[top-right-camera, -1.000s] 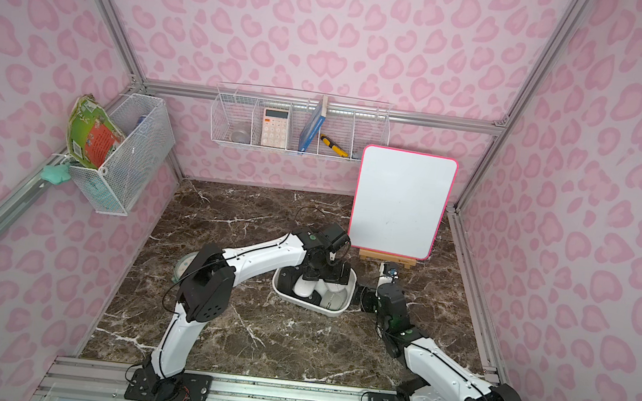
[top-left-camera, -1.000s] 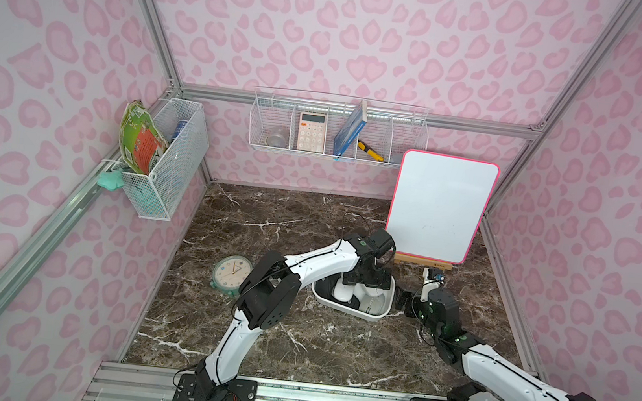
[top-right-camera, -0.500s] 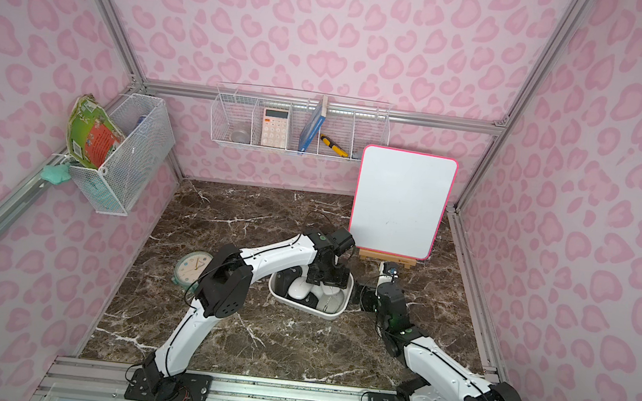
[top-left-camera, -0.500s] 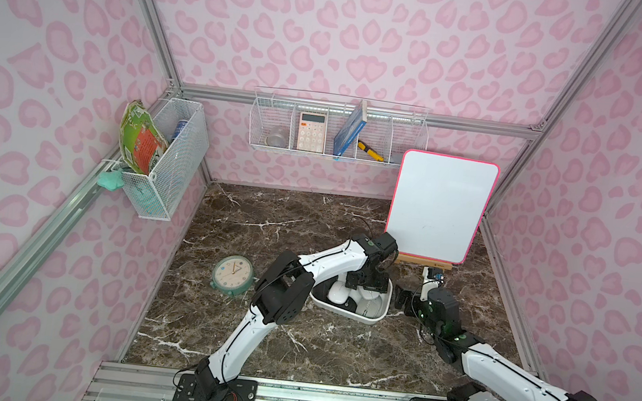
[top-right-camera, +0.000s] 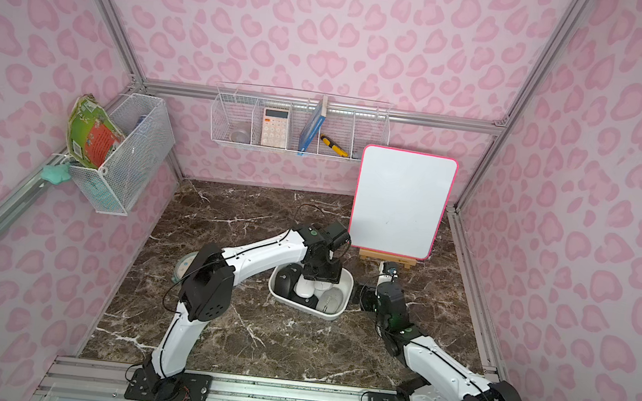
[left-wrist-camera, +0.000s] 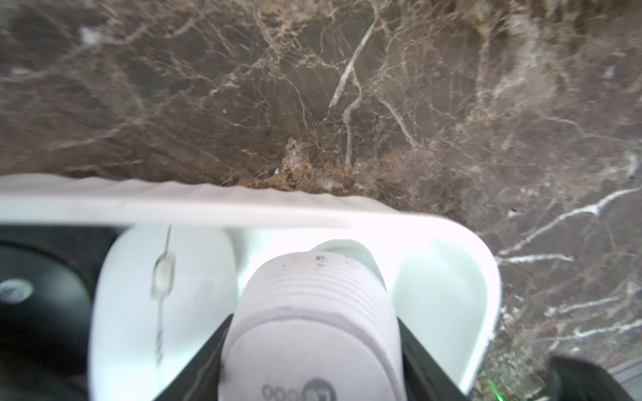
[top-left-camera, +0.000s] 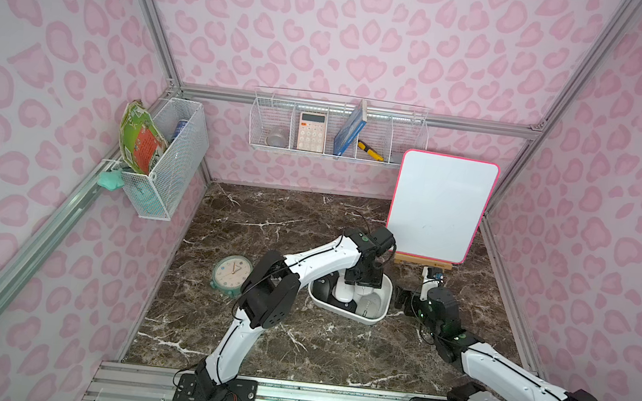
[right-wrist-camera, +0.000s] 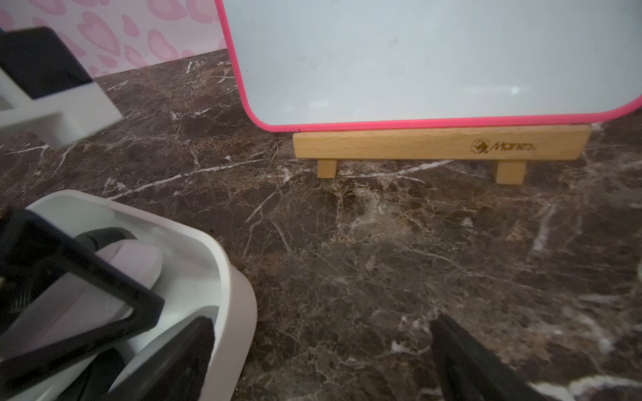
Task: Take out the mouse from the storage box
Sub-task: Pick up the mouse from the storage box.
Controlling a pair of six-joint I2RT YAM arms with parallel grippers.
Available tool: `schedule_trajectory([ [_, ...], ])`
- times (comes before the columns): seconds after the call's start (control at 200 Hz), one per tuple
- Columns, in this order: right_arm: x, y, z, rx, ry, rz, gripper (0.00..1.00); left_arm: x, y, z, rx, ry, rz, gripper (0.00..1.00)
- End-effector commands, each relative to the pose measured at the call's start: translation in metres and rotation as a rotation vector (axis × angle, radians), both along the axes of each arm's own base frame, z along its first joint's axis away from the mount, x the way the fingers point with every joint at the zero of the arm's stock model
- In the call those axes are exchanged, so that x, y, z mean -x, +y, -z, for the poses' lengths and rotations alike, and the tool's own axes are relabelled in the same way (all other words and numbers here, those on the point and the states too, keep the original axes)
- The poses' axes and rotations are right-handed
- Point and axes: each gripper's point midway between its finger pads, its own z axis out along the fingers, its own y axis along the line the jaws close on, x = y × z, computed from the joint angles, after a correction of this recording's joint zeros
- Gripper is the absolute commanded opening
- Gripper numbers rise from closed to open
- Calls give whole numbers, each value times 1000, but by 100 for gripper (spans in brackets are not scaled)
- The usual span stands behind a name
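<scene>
1. Only the left wrist view is showing the white mouse (left-wrist-camera: 156, 295) from close. Its scroll wheel is facing up, and one ribbed white mouse is between the left gripper's jaws just beside it inside the storage box (left-wrist-camera: 208, 208). A black mouse (left-wrist-camera: 34, 295) is lying on the other side of the white one.
2. Only the right wrist view is showing the printed logo on the wooden easel (right-wrist-camera: 441, 142), which is carrying the pink-framed whiteboard (right-wrist-camera: 417, 52).
3. Only the top views are showing the mint-green clock (top-left-camera: 231, 273) and the calculator (top-left-camera: 312, 131) in the wire basket (top-left-camera: 268, 146) on the back wall.
4. The storage box (top-left-camera: 373, 318) is sitting on the dark marble-pattern table (top-left-camera: 268, 212), in front of the whiteboard. It is holding several mice. Pink spotted walls are closing the room.
5. The left arm is reaching forward with its wrist bending down. The left gripper (top-left-camera: 361, 286) is pointing down into the box, over the ribbed white mouse (top-left-camera: 341, 292). Its jaws are pinching it.
6. The right arm is lying low. The right gripper (top-left-camera: 400, 299) is just beside the right end of the box, with its fingers spread wide and gripping nothing.
</scene>
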Motion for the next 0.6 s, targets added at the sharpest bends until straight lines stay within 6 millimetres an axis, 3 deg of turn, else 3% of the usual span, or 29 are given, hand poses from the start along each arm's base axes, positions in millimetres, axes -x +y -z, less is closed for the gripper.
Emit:
schedule_trajectory([
  [0.0, -3, 2, -6, -6, -19, -2, 100, 0, 6, -19, 3, -43, 3, 56],
  [0.13, -2, 1, -7, -7, -23, -2, 99, 1, 21, -43, 20, -89, -1, 56],
  [0.24, -2, 1, -7, -9, -24, -2, 99, -3, 51, -59, 32, -103, -53, 56],
  [0.4, -2, 3, -8, -12, -23, -7, 99, -16, 110, -75, 14, -148, -160, 56],
  [0.595, -2, 2, -8, -11, -24, -7, 100, -29, 187, -65, -37, -139, -307, 55],
])
